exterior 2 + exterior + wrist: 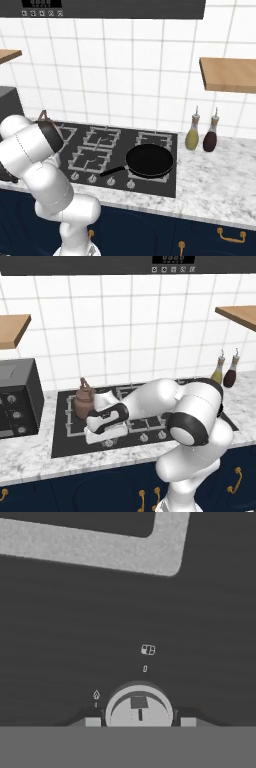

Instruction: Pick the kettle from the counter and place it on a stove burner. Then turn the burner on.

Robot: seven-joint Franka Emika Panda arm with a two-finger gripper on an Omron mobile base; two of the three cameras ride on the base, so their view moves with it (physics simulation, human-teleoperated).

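The brown kettle (83,399) stands upright on the stove burner (71,417), a grey grate at the left of the cooktop; its handle peeks out behind my arm (43,116). My gripper (106,440) points down at the cooktop's front edge, in front of the kettle and apart from it. In the hand view a round silver knob (139,709) sits between the two fingertips (92,722), which press against its sides. A strip of the marble counter (100,547) runs beyond the cooktop's rim.
A black frying pan (149,160) rests on the front right burner, handle pointing left. Two slim bottles (192,134) (210,136) stand on the counter at the right. A black oven box (17,398) sits left of the cooktop. More knobs (144,438) line the front.
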